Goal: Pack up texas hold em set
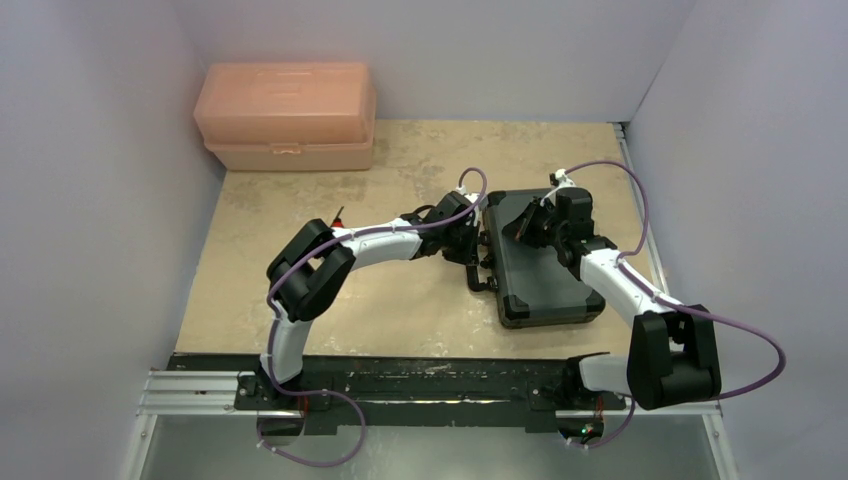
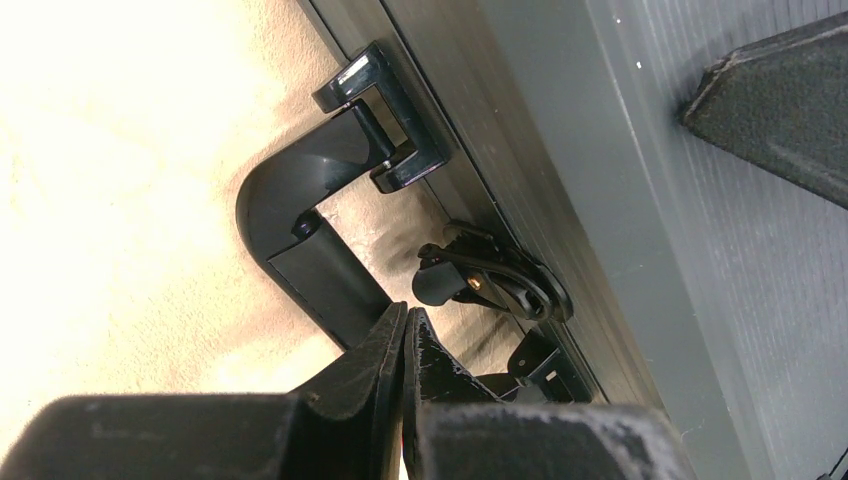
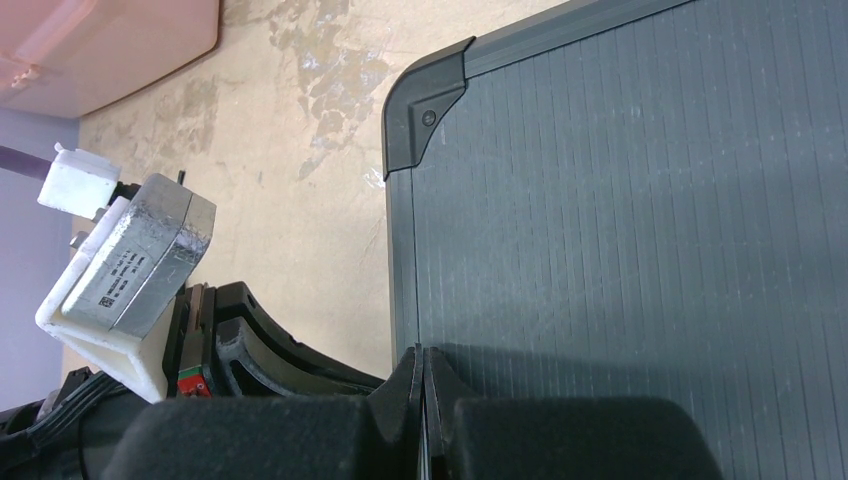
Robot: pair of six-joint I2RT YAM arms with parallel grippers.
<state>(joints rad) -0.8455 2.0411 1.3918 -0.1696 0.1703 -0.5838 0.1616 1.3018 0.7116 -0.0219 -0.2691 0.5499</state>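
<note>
The black hard case [image 1: 545,275] lies closed on the table, right of centre, with its handle [image 2: 300,225] and a latch [image 2: 490,282] on its left edge. My left gripper [image 1: 470,245] is shut and empty; in the left wrist view its tips [image 2: 408,315] hover just short of the latch and beside the handle. My right gripper [image 1: 527,230] is shut and empty, with its tips [image 3: 422,355] over the ribbed lid [image 3: 620,200] near the far left corner. No chips, cards, discs or dice show.
The peach plastic toolbox [image 1: 287,115] stands at the back left against the wall. A small red object [image 1: 338,213] lies on the table behind my left arm. My left wrist camera block [image 3: 130,260] sits close to my right gripper. Walls enclose three sides.
</note>
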